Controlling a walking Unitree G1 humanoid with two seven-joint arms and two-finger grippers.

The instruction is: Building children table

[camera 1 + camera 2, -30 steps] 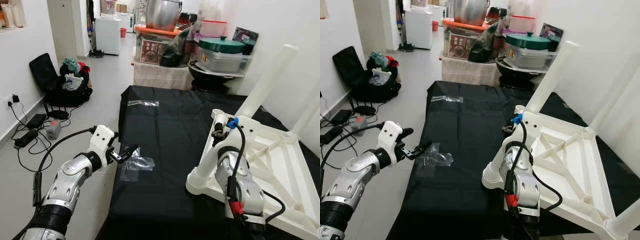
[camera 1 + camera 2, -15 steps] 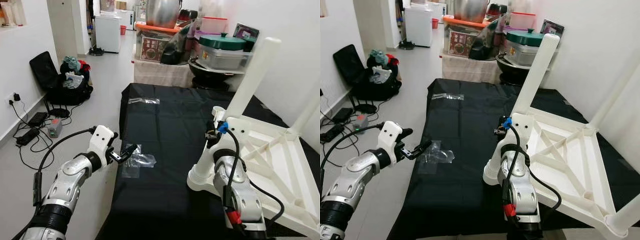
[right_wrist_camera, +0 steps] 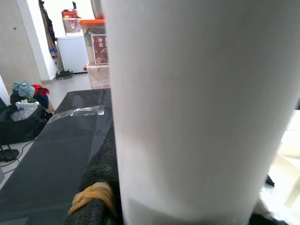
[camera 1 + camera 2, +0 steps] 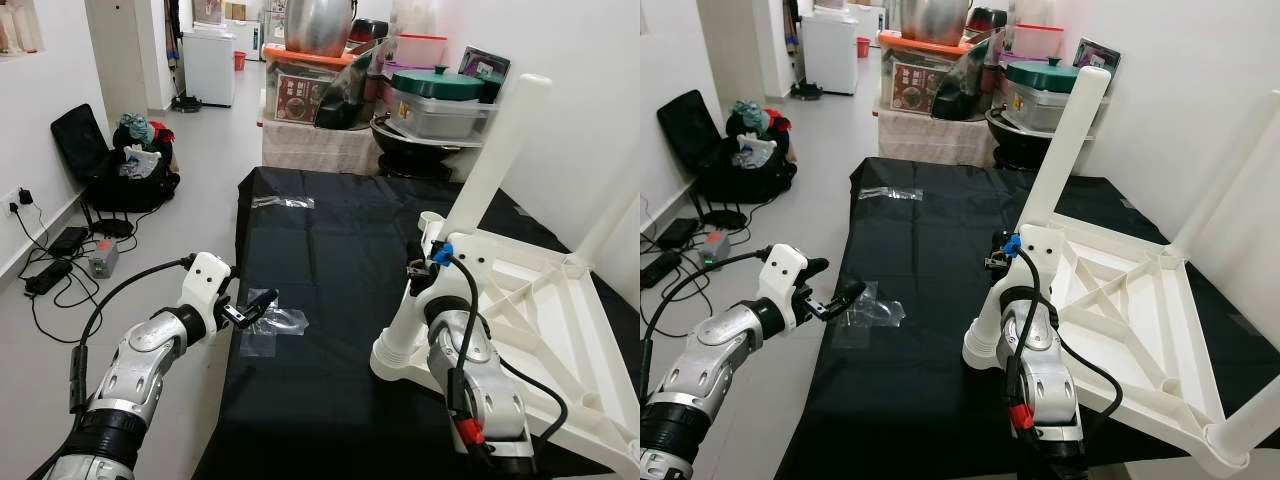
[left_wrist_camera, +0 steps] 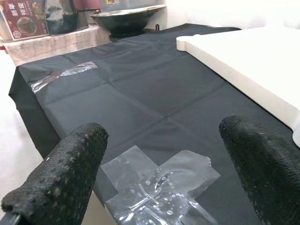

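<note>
Upturned white table [image 4: 1130, 320] is lain on the black-covered surface [image 4: 330, 240].
A white leg [image 4: 403, 335] beside it is clamped by the right gripper [image 4: 425, 275]; the left gripper [image 4: 255, 305], fingers spread, is held above crossed strips of clear tape.

- The left hand [image 4: 252, 306] reaches forward from a bent silver arm, low at the left edge of the surface [image 4: 330, 250], its two black fingers [image 5: 70, 173] spread wide apart.
- The right hand [image 4: 420, 275] is raised and clamped around a white leg [image 3: 197, 103].
</note>
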